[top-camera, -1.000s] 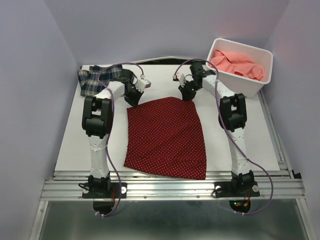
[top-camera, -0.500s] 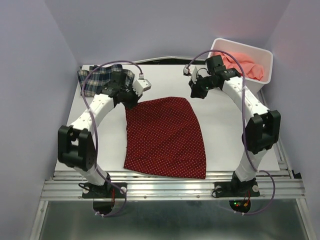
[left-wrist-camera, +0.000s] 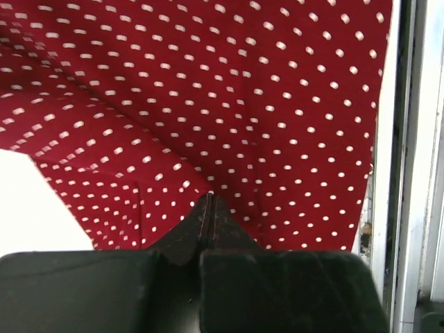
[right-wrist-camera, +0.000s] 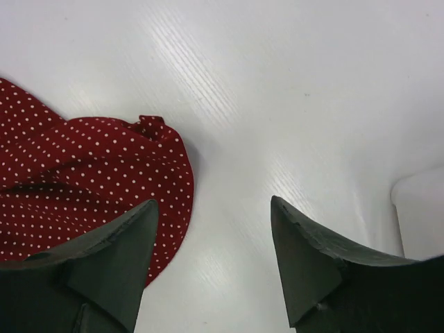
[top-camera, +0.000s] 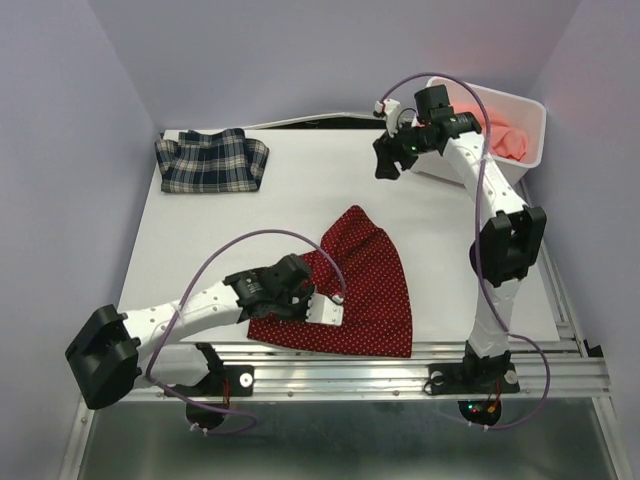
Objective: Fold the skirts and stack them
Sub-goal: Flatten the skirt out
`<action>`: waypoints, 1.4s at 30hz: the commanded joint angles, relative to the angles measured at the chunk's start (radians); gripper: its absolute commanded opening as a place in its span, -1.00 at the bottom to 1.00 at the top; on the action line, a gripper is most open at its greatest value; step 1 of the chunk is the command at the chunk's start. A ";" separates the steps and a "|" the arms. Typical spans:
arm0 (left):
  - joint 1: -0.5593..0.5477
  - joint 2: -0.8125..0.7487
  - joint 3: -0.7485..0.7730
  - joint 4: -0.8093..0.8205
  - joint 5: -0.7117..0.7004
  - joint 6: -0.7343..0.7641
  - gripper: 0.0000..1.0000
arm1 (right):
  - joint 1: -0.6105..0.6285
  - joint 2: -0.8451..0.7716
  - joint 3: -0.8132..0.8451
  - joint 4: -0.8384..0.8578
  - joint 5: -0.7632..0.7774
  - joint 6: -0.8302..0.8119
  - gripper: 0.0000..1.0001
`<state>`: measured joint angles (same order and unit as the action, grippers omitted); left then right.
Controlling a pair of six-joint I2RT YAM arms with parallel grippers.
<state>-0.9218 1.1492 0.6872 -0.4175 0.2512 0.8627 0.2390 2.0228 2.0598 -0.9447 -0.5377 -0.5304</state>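
Red skirt (top-camera: 370, 290) with white dots: spread on white table (top-camera: 300, 195), far-left corner lifted and folded over toward near-left side, remainder flat, far-right corner rounded with small bunched tab at tip. Left gripper (left-wrist-camera: 210, 201): a little above near-left part of red skirt, fingers pressed fully together, fold of dotted cloth pinched between tips, cloth puckered and tented around them; in left wrist view metal rail (left-wrist-camera: 416, 173) just past red skirt's hem. Right gripper (top-camera: 385, 165): well beyond far corner of red skirt, raised off the surface, jaws wide apart, nothing between them, holding nothing; in right wrist view only bare table under the gap, far corner of red skirt showing beside and under one finger (right-wrist-camera: 104, 263), not touched. Plaid skirt (top-camera: 212, 160): folded, well apart from red skirt, off to its far left at back corner. Pink skirt (top-camera: 505, 140): crumpled inside white bin (top-camera: 528, 112), far right of red skirt, well apart from it, just behind right gripper. Cannot tell from these views whether lifted corner of red skirt touches the layer beneath or hangs just above it
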 commanded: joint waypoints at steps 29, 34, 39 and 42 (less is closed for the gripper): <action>-0.134 0.055 -0.169 0.223 -0.286 0.001 -1.00 | 0.137 0.194 0.019 -0.095 -0.044 0.240 -0.81; -0.088 0.030 -0.127 0.177 -0.259 -0.051 -1.00 | 0.056 0.016 -0.076 -0.036 -0.064 0.290 -0.90; 0.052 -0.040 -0.051 0.116 -0.201 -0.083 -1.00 | -0.015 -0.119 -0.269 0.055 -0.067 0.331 -0.92; 0.176 -0.086 0.032 0.074 -0.130 -0.091 -1.00 | -0.026 -0.173 -0.348 0.118 -0.059 0.380 -0.89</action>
<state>-0.8562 1.1267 0.6312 -0.2394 0.0330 0.8139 0.2306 1.8847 1.7905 -0.9604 -0.6109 -0.2131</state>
